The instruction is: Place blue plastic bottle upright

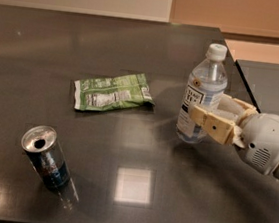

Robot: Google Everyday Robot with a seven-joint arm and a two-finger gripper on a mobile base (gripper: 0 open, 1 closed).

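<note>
Dark glossy counter: near right edge, tan gripper clasps clear bluish plastic bottle upright; setting-down step, release judged next.

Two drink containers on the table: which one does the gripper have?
The blue plastic bottle, clear with a white cap, at the right; the gripper is shut around its lower body. The dark can stands apart at front left.

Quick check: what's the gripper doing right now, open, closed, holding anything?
The gripper: closed on the blue plastic bottle, holding it upright at the right side of the table.
</note>
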